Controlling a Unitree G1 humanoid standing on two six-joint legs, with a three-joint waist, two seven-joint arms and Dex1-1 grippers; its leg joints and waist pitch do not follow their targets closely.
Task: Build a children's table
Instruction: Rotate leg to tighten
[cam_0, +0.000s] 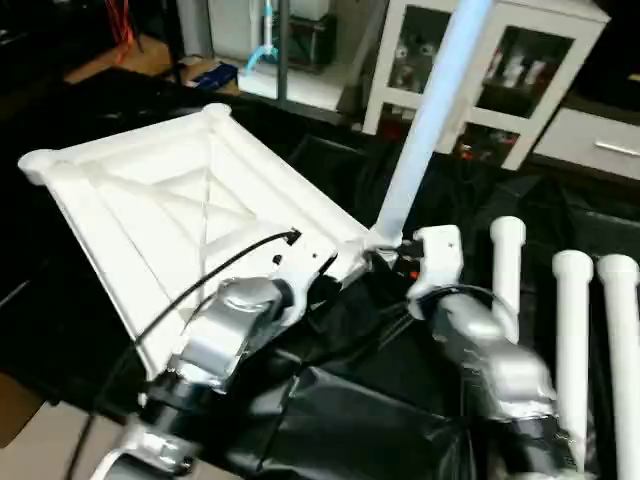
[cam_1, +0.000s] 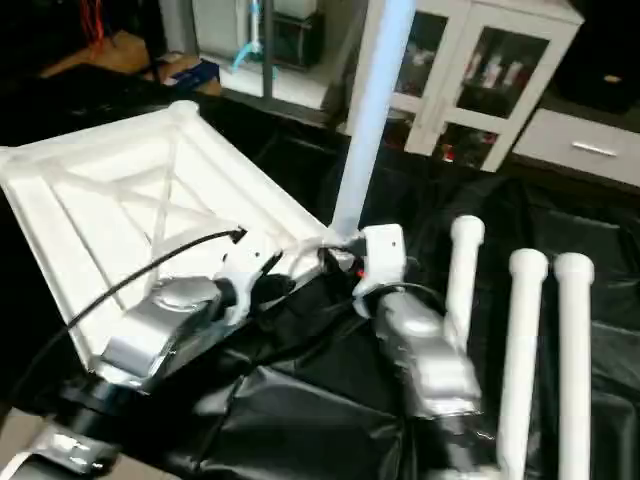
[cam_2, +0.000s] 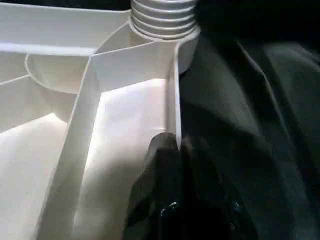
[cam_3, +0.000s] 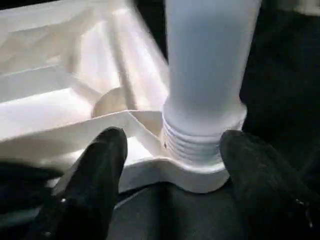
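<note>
The white tabletop (cam_0: 150, 200) lies upside down on a black sheet, with its ribbed X-braced underside facing up. One white leg (cam_0: 430, 110) stands upright in the corner socket (cam_3: 197, 175) nearest my right arm, its threaded end (cam_3: 192, 145) seated there. My right gripper (cam_3: 174, 139) is open, with a black finger (cam_3: 95, 170) on each side of the leg's base and a gap to it. My left gripper (cam_2: 176, 150) is shut on the tabletop's thin rim (cam_2: 173, 100), close to that same corner. Three loose legs (cam_0: 572, 330) lie side by side on the right.
A white glass-door cabinet (cam_0: 500, 70) stands behind the table. The black sheet (cam_0: 350, 400) covers the work surface under both forearms. A black cable (cam_0: 200, 280) arcs over my left forearm. Boxes and clutter sit on the floor at the far left (cam_0: 215, 75).
</note>
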